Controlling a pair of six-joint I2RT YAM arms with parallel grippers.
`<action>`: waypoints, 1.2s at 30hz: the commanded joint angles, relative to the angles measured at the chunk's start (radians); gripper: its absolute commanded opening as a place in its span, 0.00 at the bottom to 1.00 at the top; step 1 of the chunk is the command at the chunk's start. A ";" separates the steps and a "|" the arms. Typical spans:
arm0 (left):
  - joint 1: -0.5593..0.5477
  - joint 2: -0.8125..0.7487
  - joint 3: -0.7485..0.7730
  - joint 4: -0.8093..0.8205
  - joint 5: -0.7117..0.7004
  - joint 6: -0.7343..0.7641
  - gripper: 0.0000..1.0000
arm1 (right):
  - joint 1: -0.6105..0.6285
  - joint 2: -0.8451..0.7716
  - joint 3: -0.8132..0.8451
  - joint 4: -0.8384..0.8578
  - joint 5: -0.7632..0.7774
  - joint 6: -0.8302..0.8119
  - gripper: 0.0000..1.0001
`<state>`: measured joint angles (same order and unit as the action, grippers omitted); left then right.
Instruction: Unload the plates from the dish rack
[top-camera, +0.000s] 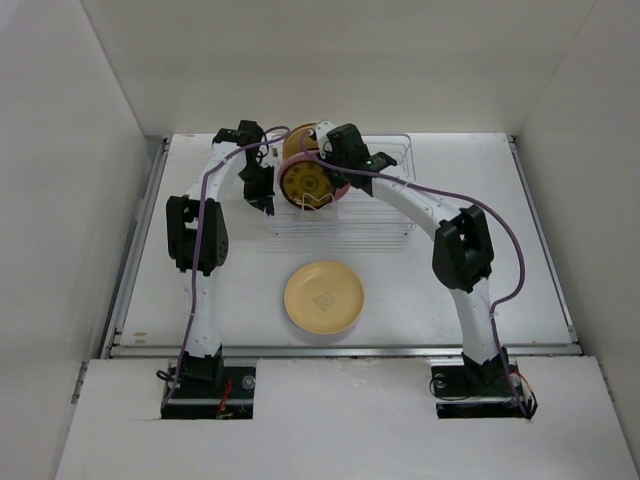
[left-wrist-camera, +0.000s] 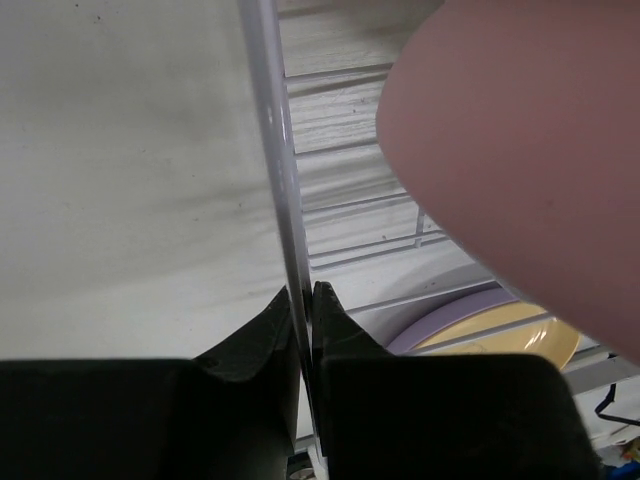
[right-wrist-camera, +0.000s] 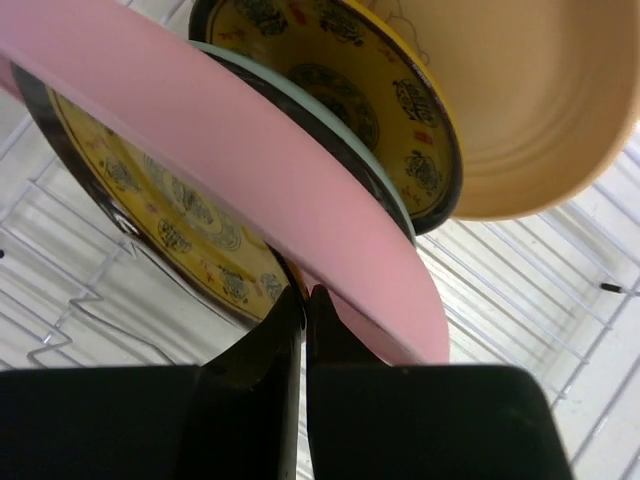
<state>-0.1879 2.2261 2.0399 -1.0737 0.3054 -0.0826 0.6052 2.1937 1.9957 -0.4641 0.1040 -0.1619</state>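
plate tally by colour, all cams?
Pink plate: 1
Tan plate: 1
Amber patterned plate: 1 sure, maybe 2
Yellow plate: 1
Lavender plate: 0, just the rim of the yellow
Total: 4 sure

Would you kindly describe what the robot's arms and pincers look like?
The left arm and right arm are made of curved white links joined by boxy black joint housings. A purple cable loops along each arm. The left pincer and right pincer each have two matte black fingers tapering to narrow tips.
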 joint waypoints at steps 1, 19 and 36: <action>-0.007 -0.037 -0.015 -0.008 0.054 -0.045 0.00 | 0.014 -0.136 -0.004 0.084 0.011 -0.002 0.00; -0.007 -0.046 0.005 -0.008 -0.034 -0.045 0.00 | 0.056 -0.554 -0.241 0.016 0.066 0.109 0.00; -0.067 -0.161 -0.010 0.086 -0.322 0.138 0.62 | -0.324 -1.130 -1.152 -0.317 -0.345 0.910 0.00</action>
<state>-0.2268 2.1963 2.0361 -1.0363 0.0917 -0.0177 0.3038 1.1240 0.9119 -0.7849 -0.1173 0.5934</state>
